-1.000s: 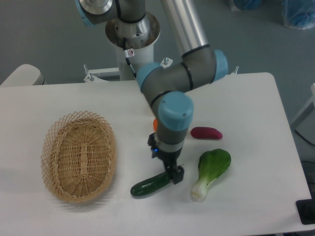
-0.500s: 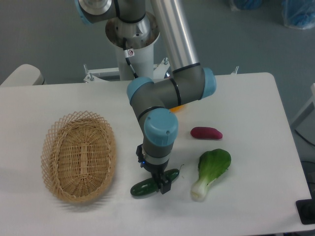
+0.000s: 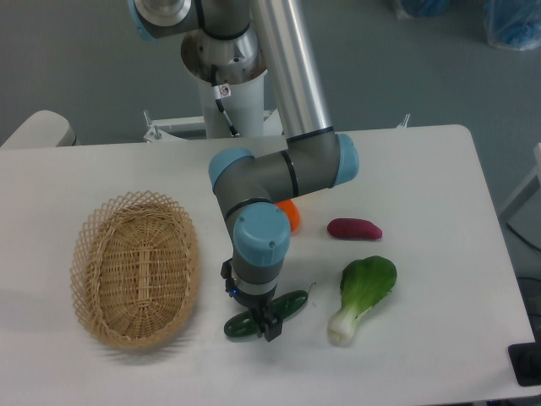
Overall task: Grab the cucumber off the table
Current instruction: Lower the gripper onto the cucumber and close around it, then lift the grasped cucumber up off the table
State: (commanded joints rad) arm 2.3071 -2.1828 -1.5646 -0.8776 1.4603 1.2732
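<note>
The dark-green cucumber (image 3: pixel 292 302) lies flat on the white table (image 3: pixel 423 169), near the front edge and angled up to the right. My gripper (image 3: pixel 264 322) points straight down over the cucumber's middle. One dark finger (image 3: pixel 272 329) shows in front of the cucumber; the other is hidden behind it and under the wrist. The jaws look open, straddling the cucumber. Both cucumber ends stick out on either side of the gripper.
A woven oval basket (image 3: pixel 84 245) stands at the left. A light-green bok choy (image 3: pixel 363 294) lies just right of the cucumber. A dark-red oblong vegetable (image 3: pixel 354 228) lies behind it. An orange object (image 3: pixel 290 214) peeks out beside the arm's elbow.
The gripper has slid left along the cucumber, from its right end to about its middle, and the arm has folded in. The cucumber has stayed in place.
</note>
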